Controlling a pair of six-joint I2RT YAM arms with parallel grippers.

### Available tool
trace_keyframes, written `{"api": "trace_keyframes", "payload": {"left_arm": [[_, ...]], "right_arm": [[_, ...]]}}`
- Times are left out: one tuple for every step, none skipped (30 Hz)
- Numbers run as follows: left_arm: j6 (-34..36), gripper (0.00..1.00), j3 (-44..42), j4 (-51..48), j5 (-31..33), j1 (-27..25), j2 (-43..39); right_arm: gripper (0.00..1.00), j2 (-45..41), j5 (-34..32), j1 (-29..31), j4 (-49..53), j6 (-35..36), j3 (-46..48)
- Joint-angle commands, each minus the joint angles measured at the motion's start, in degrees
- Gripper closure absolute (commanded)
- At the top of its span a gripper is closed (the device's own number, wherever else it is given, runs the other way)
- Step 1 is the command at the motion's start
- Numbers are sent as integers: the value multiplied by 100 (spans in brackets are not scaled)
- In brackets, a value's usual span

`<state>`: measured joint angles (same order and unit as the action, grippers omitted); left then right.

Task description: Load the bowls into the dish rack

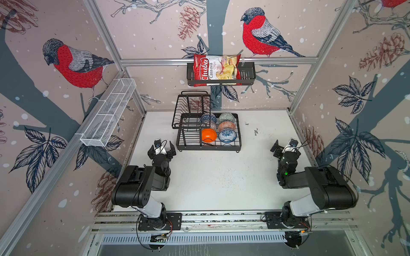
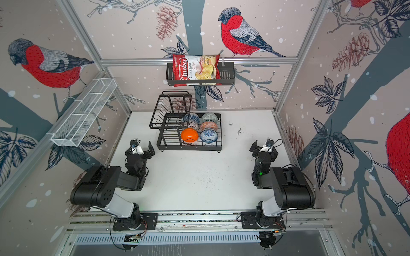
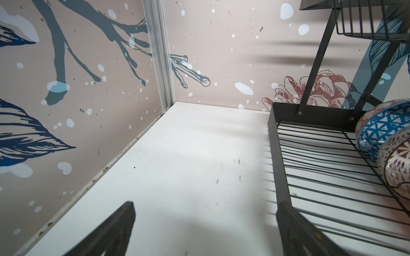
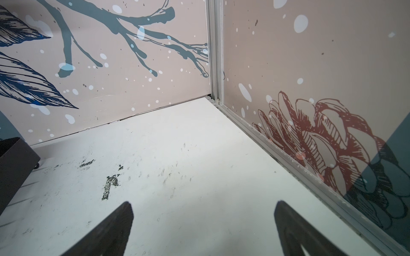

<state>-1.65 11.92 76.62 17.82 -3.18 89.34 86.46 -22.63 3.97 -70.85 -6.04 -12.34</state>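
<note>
Black dish rack [image 1: 208, 147] holds bowls [image 1: 208, 135], seemingly six; left claw [image 1: 161, 149] beside, right claw [image 1: 286, 148] apart, both spread.

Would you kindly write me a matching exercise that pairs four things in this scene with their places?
Things: 1 plain orange bowl; 2 chips bag; 3 white mesh basket; 4 right gripper.
Places: A in the black slatted basket; B open above the bare table; C on the lower tray of the dish rack; D on the left wall.
Pairs: 1-C; 2-A; 3-D; 4-B.
</note>
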Motion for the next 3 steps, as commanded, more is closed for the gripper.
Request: {"api": "trace_keyframes", "payload": {"left_arm": [[-28, 1, 29, 78, -42, 6, 4], [-20, 1, 24, 77, -41, 10, 4], [-25, 1, 25, 73, -42, 10, 3]], "right_arm": [[1, -14, 48, -17, -25, -48, -15], [1, -28, 50, -19, -25, -55, -6], [1, -24, 49, -17, -41, -55, 1]]}}
